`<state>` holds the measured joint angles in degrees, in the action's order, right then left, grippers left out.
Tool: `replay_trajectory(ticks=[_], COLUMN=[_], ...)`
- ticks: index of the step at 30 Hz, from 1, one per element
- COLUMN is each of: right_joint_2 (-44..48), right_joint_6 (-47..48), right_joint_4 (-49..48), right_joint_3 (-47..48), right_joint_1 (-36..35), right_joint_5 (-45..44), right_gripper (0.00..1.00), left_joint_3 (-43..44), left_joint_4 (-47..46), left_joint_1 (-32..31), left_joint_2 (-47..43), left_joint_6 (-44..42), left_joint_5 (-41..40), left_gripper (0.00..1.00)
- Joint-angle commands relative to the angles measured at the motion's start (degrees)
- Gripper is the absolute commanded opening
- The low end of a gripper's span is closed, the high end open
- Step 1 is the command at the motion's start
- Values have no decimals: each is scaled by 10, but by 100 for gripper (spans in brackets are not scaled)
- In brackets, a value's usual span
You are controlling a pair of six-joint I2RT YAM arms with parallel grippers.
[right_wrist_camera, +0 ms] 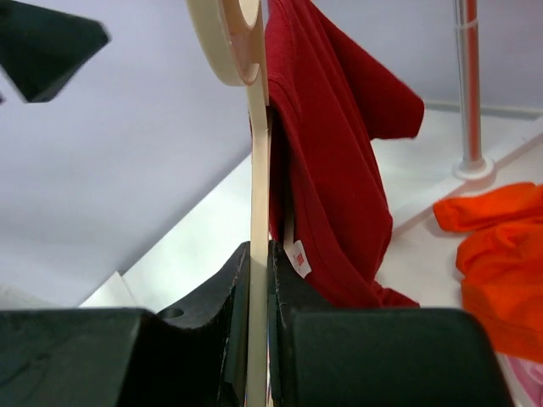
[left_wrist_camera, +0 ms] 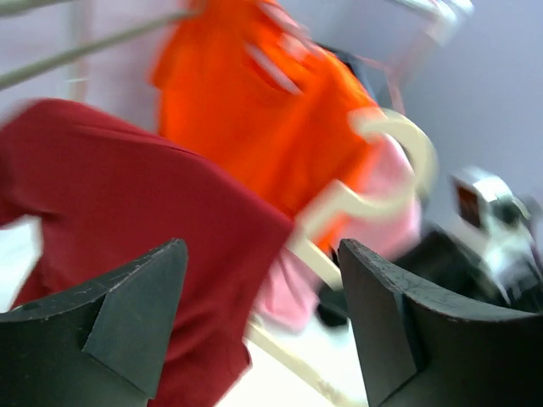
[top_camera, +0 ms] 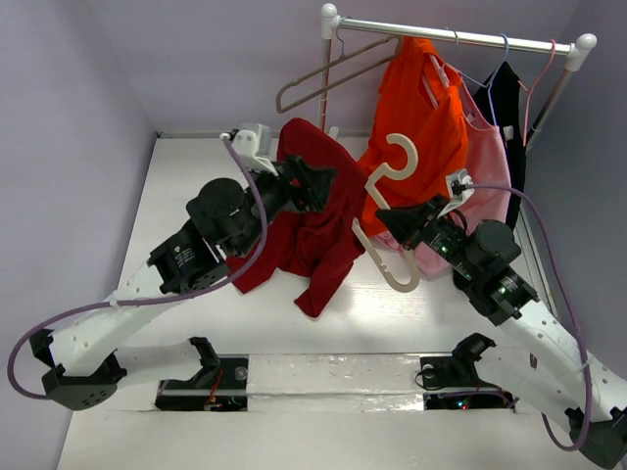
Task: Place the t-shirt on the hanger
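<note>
The maroon t-shirt [top_camera: 323, 235] hangs raised at the middle of the table, its lower part trailing onto the white surface. It also shows in the left wrist view [left_wrist_camera: 127, 195] and the right wrist view [right_wrist_camera: 331, 153]. My left gripper [top_camera: 318, 181] sits against the shirt's upper part, and its jaws stand wide apart [left_wrist_camera: 263, 254] with the cloth behind them. My right gripper [top_camera: 392, 217] is shut on the cream hanger [top_camera: 412, 157], its pads clamping the flat frame [right_wrist_camera: 259, 254]. The hanger [right_wrist_camera: 259, 170] stands upright, hook up, with the shirt over its left half. The hook shows blurred in the left wrist view [left_wrist_camera: 424, 153].
A clothes rack [top_camera: 460, 37] stands at the back right with an orange shirt [top_camera: 421, 108], a pink garment [top_camera: 485, 157], a dark garment [top_camera: 505, 98] and a thin grey-tan hanger [top_camera: 323, 83]. Its upright pole [right_wrist_camera: 468, 85] stands close behind the t-shirt. Purple walls enclose the table.
</note>
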<state>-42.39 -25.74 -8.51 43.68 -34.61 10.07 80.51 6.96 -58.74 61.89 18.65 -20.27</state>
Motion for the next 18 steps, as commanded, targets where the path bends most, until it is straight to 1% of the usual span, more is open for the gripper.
replay_trajectory(ticks=[1, 2, 3, 4, 5, 6, 7, 8, 9, 10, 12, 15, 18], right_joint_2=[19, 21, 24, 30, 33, 35, 39, 38, 38, 38, 39, 39, 39], right_joint_6=[-8, -9, -10, -11, -12, -13, -15, -17, -19, -19, -21, -26, -30], right_joint_4=[-62, -62, -62, -63, -67, -70, -72, -75, -76, -76, -80, -82, -84], right_joint_3=[-3, -4, -5, -7, -15, -18, -21, -25, -30, -30, -36, -40, -46], right_joint_1=[-3, -3, -3, -3, -3, -3, -3, -3, -3, -3, -3, -3, -3], right_joint_5=[-9, -8, -8, -9, -10, -8, -7, -3, 0, 0, 4, 11, 21], right_gripper=[0, 0, 0, 0, 0, 0, 0, 0, 0, 0, 0, 0, 0], left_joint_3=[-73, -113, -135, -156, -198, -215, -225, -228, -214, -214, -208, -235, -238], left_joint_4=[-100, -121, -134, -153, -196, -215, -229, -243, -260, -260, -288, -338, -357], left_joint_1=[59, 77, 113, 130, 146, 163, 194, 207, 214, 214, 214, 214, 214], left_joint_2=[-21, -26, -40, -50, -58, -69, -69, -65, -42, -41, -30, -30, -20], left_joint_6=[85, 102, 134, 141, 147, 150, 157, 160, 151, 151, 142, 147, 148], left_joint_5=[-44, -43, -38, -35, -29, -19, 15, 37, 106, 107, 151, 168, 176], left_gripper=[69, 68, 69, 69, 70, 70, 70, 70, 70, 70, 69, 69, 69])
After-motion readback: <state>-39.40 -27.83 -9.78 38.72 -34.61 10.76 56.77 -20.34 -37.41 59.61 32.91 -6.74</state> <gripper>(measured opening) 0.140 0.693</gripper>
